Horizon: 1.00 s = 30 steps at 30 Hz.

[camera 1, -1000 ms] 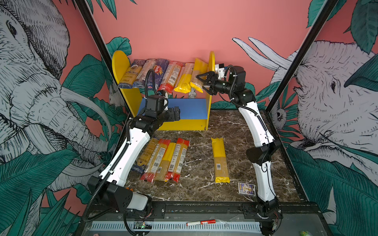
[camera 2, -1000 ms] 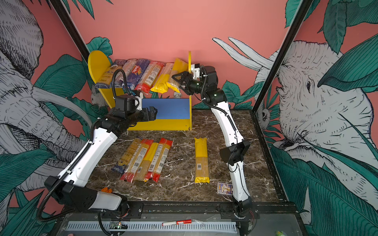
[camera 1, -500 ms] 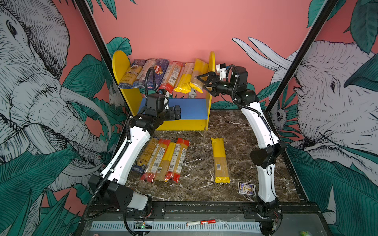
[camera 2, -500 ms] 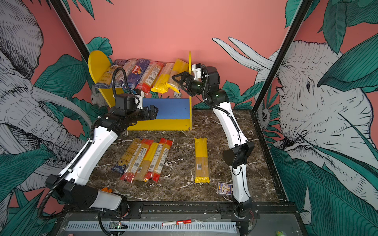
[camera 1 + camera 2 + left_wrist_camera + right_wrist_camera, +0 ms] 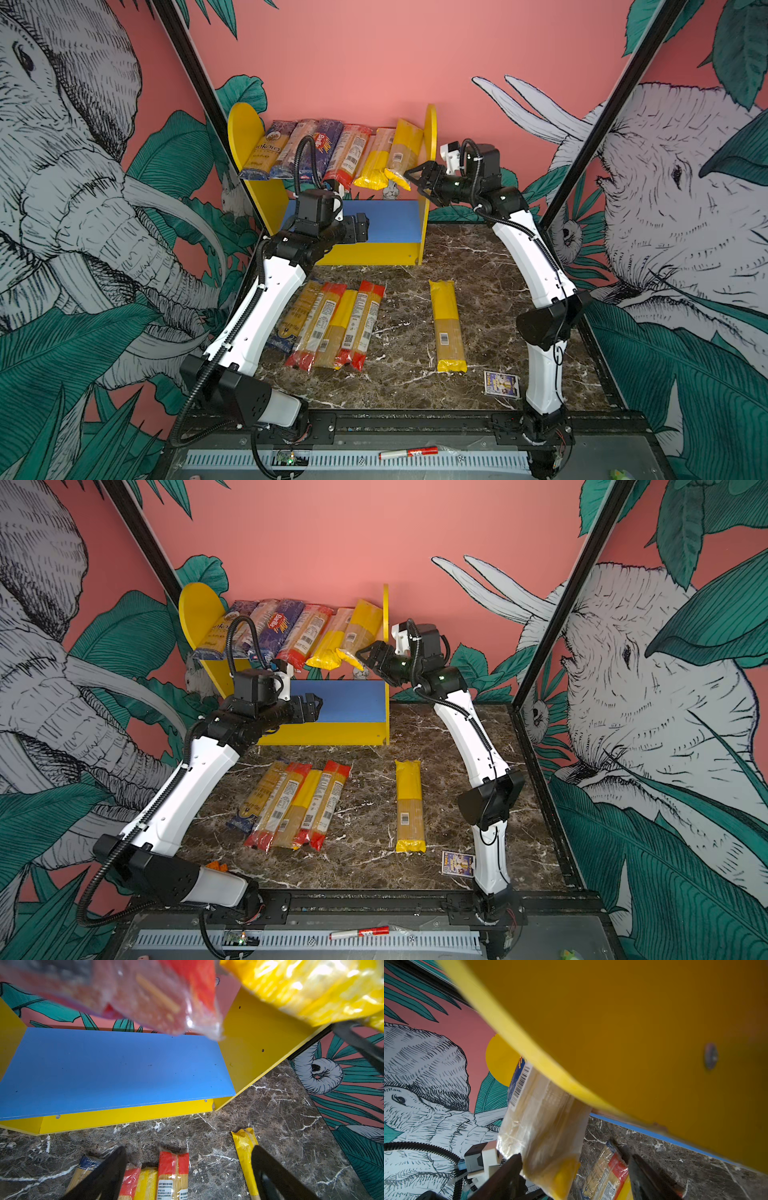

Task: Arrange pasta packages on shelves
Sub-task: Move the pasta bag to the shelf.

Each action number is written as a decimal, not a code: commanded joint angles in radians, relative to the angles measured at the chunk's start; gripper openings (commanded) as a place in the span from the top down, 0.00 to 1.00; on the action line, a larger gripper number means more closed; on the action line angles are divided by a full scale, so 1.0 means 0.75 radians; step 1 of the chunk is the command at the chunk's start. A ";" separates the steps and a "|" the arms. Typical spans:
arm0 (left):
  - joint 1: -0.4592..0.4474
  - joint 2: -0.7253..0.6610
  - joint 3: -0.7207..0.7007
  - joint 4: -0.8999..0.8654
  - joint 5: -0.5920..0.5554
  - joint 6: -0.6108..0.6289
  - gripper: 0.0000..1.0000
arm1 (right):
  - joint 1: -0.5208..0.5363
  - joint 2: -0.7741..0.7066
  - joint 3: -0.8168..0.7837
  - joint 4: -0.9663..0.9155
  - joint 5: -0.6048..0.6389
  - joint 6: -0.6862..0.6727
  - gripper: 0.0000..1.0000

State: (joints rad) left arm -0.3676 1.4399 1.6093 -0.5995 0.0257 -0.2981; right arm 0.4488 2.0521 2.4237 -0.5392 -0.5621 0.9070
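Note:
The shelves point(image 5: 245, 137) point(image 5: 199, 609) stand at the back. Several pasta packages point(image 5: 332, 153) lie side by side on the upper board, their ends hanging over the front. The blue lower board point(image 5: 395, 220) point(image 5: 116, 1068) is bare. My right gripper point(image 5: 415, 183) point(image 5: 574, 1156) is open at the overhanging end of the rightmost yellow packet point(image 5: 405, 145) point(image 5: 542, 1115), which sits against one finger, unclamped. My left gripper point(image 5: 360, 227) point(image 5: 189, 1148) hangs open and empty before the blue board. More packets point(image 5: 332, 324) and a single yellow one point(image 5: 446, 324) lie on the marble floor.
A small card box point(image 5: 500, 384) lies by the right arm's base. An orange block point(image 5: 217, 865) peeks out behind the left arm's base. A red marker point(image 5: 409, 452) rests on the front rail. The shelf's right side panel point(image 5: 633, 1032) looms close to the right wrist.
My right gripper has sunk a little at the shelf's right end and its jaws have stayed just as open. The left arm has hardly moved.

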 commanded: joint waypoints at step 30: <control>0.012 -0.131 -0.079 -0.019 -0.065 0.050 0.06 | -0.008 0.064 0.160 0.002 0.035 0.006 0.64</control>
State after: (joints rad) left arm -0.3630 1.3849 1.5639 -0.6033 -0.0078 -0.2611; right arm 0.4637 2.0819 2.5057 -0.5457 -0.5606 0.9115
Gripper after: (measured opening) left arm 0.940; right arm 0.361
